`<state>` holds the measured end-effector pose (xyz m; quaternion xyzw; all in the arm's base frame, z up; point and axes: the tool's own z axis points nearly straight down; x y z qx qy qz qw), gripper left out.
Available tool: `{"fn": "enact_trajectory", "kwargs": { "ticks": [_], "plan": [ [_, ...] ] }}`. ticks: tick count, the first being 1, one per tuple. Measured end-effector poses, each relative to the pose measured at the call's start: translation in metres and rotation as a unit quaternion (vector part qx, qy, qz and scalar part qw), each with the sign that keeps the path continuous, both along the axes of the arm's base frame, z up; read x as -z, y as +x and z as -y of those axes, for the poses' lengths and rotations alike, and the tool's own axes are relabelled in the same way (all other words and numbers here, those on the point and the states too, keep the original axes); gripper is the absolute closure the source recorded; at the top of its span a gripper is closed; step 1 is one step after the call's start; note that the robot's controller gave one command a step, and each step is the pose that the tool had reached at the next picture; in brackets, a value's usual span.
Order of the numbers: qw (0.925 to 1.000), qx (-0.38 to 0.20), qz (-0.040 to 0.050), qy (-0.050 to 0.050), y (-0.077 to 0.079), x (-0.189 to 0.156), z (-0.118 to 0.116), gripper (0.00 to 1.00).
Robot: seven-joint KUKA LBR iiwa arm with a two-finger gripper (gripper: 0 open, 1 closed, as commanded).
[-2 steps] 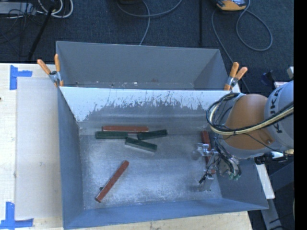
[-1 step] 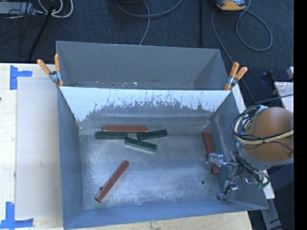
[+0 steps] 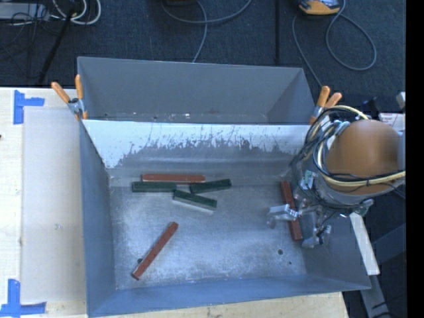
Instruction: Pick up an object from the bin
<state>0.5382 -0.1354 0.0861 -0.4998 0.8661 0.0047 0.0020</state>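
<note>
High oblique view over bin (image 3: 199,95)

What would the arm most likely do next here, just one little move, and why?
Probably close its fingers. The gripper sits low at the right side of the bin, open, with a finger on either side of the red-brown stick that lies along the right wall. The other sticks lie well off to the left, so this one looks like the pick.

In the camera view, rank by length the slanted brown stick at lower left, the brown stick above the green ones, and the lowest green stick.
1. slanted brown stick and upper brown stick: these look about alike, so I won't rank one over the other.
2. lowest green stick: clearly the shortest.
</note>
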Motion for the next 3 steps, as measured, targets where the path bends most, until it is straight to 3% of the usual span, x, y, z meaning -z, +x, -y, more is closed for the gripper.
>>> {"fn": "enact_trajectory", "kwargs": {
  "ticks": [1,2,3],
  "plan": [
    [0.9997,-0.025,-0.0018,0.004,0.077,0.011,0.011,0.00],
    [0.9997,-0.026,0.0028,0.002,0.076,0.010,0.013,1.00],
    [0.9997,-0.023,0.0052,-0.005,0.060,-0.179,0.003,1.00]
  ]
}}
